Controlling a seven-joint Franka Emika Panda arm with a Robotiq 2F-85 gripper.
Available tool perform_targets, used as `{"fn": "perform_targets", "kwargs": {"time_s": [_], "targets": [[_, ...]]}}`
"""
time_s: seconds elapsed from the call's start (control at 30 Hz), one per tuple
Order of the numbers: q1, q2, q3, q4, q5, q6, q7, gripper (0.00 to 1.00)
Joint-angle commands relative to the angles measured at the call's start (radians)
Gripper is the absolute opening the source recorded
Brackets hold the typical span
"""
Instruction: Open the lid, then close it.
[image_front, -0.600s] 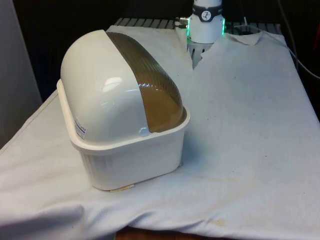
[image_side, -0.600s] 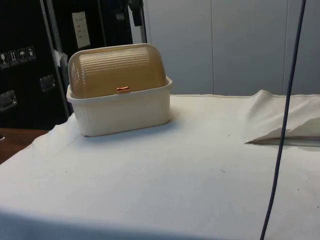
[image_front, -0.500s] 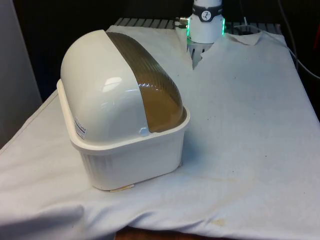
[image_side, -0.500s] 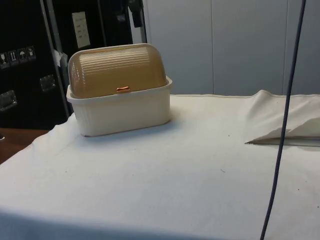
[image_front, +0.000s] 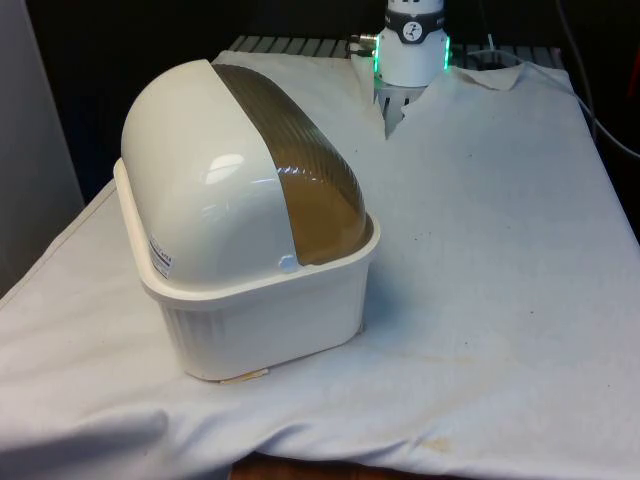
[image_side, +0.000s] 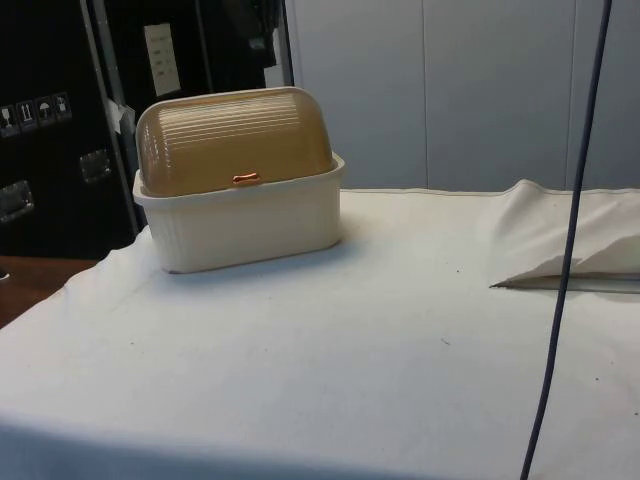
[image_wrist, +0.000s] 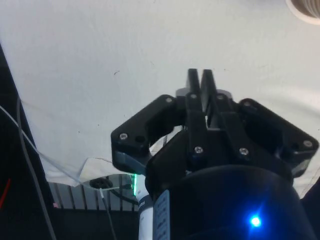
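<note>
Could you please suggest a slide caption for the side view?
Bread box on the white cloth, its amber lid closed.

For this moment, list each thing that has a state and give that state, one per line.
Bread box lid: closed, rolled down to the base rim.
Lid handle: untouched, nothing near it.
Bread box base: upright on the cloth.
End effector: shut, holding nothing, above bare white cloth.

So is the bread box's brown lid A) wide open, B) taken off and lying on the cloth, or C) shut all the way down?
C: in the side view the brown lid is rolled down to the rim of the bread box, its small handle at the rim.
</note>
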Motion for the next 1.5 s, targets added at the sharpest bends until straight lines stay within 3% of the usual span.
{"fn": "perform_targets", "kwargs": {"time_s": [0.0, 0.07, 0.37, 0.4, 0.53, 0.63, 0.67, 0.7, 0.87, 0.9, 1.17, 1.2, 1.4, 1.47], "targets": [[0.003, -0.004, 0.002, -0.006, -0.001, 0.009, 0.007, 0.00], [0.001, 0.000, 0.003, 0.000, 0.000, 0.001, 0.003, 0.00], [0.014, 0.020, 0.034, 0.001, -0.016, 0.049, 0.063, 0.00], [0.010, 0.013, 0.032, 0.000, -0.006, 0.036, 0.050, 0.00], [0.019, 0.052, 0.053, 0.012, -0.032, 0.087, 0.089, 0.00], [0.020, 0.076, 0.068, 0.028, -0.040, 0.108, 0.107, 0.00], [0.014, 0.066, 0.068, 0.016, -0.031, 0.109, 0.095, 0.00], [0.020, 0.084, 0.073, 0.034, -0.042, 0.113, 0.113, 0.00], [0.021, 0.131, 0.094, 0.060, -0.060, 0.145, 0.140, 0.00], [0.017, 0.128, 0.095, 0.062, -0.052, 0.134, 0.130, 0.00], [0.024, 0.161, 0.101, 0.038, -0.090, 0.218, 0.145, 0.00], [0.022, 0.161, 0.102, 0.043, -0.083, 0.204, 0.141, 0.00], [0.024, 0.173, 0.105, 0.015, -0.121, 0.274, 0.125, 0.00], [0.023, 0.174, 0.105, 0.018, -0.117, 0.263, 0.125, 0.00]]}}
